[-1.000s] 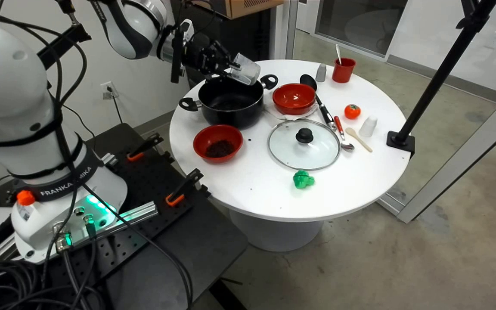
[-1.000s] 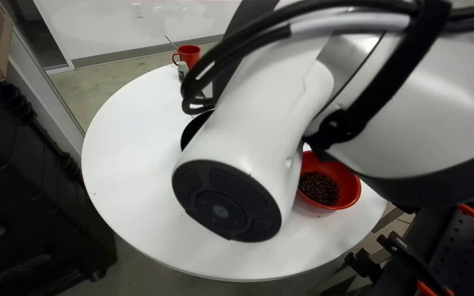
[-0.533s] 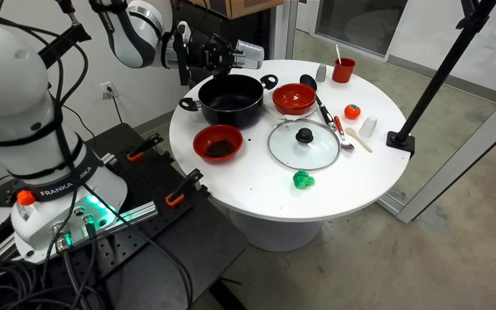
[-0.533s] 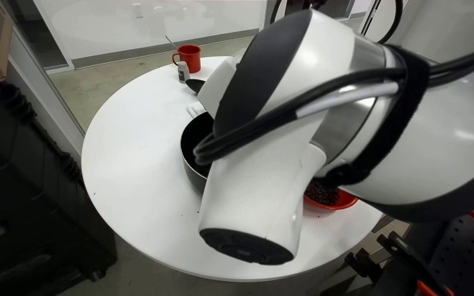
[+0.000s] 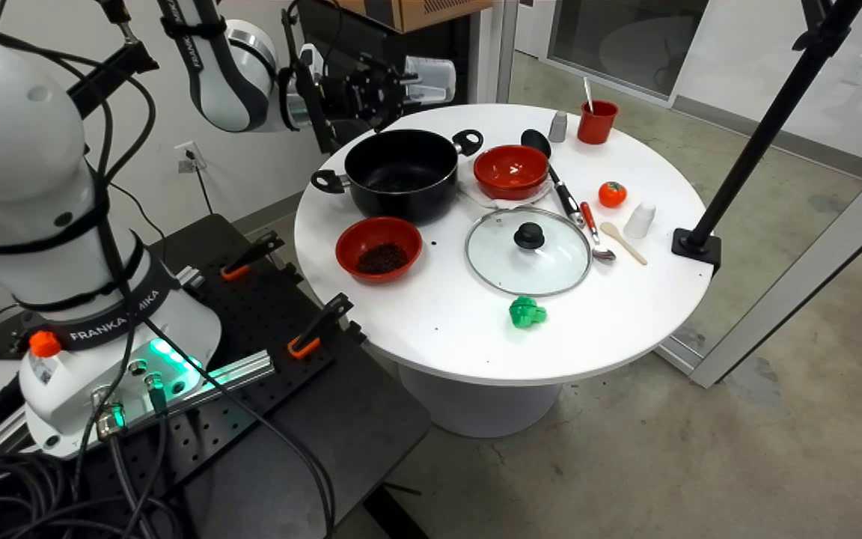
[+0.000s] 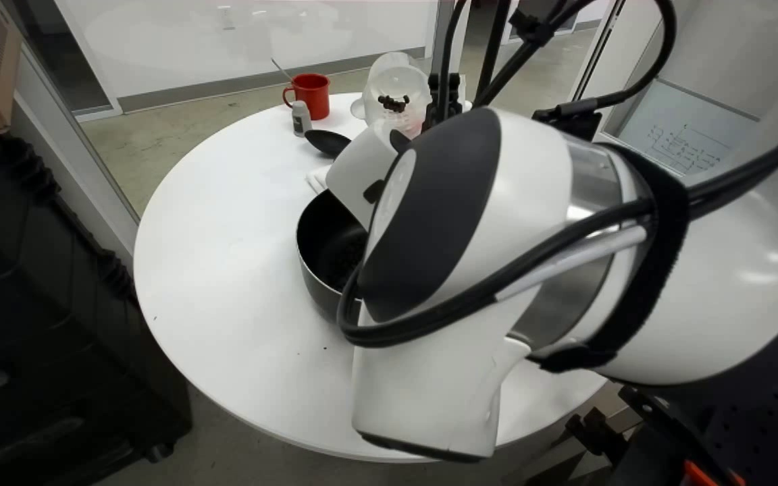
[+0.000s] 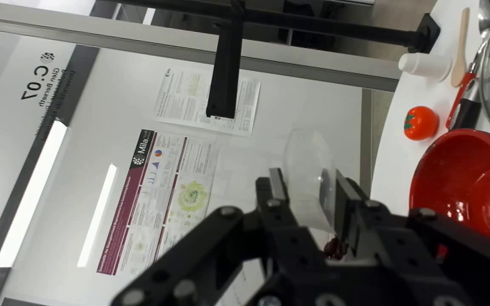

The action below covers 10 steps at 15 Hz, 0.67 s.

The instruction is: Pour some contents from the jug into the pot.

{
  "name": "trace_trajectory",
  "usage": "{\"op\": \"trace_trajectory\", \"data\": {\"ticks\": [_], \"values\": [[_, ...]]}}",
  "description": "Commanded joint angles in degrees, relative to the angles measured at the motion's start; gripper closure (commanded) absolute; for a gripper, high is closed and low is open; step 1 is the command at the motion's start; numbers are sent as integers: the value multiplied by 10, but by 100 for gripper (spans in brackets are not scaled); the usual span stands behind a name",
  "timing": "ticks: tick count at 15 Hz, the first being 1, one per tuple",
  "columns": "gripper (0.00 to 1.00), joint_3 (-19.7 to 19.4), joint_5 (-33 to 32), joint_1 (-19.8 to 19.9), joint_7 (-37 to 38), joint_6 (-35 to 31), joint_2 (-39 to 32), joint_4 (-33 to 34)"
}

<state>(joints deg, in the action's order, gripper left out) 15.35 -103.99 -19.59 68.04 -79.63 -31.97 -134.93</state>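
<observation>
The jug (image 5: 435, 78), whitish and translucent, is held in the air behind and above the pot's far rim, tilted well over. Some dark beans show in it in an exterior view (image 6: 396, 84). My gripper (image 5: 406, 84) is shut on the jug; in the wrist view its fingers (image 7: 309, 180) stand on either side of the jug's clear wall (image 7: 306, 159). The black pot (image 5: 401, 198) stands on the white table with two side handles. Dark beans lie in its bottom in an exterior view, where the arm partly hides the pot (image 6: 321, 290).
A red bowl (image 5: 352, 254) with dark beans stands in front of the pot. Red bowls (image 5: 512, 168), a glass lid (image 5: 502, 258), a ladle (image 5: 536, 141), spoons, a tomato (image 5: 612, 194) and a red cup (image 5: 597, 123) lie to the right. A black pole (image 5: 768, 112) is clamped at the table edge.
The gripper has lifted the jug up from over the pot's far rim, and the jug's lower right end has come up toward level. The arm has shifted, uncovering more of the pot.
</observation>
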Motion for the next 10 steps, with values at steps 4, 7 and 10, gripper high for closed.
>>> {"op": "trace_trajectory", "data": {"ticks": [4, 7, 10], "values": [[93, -2, -14, 5, 10, 84, -35, 12], [93, -8, -21, 8, 11, 115, -48, 18], [93, -14, -32, 13, 8, 144, -62, 25]]}}
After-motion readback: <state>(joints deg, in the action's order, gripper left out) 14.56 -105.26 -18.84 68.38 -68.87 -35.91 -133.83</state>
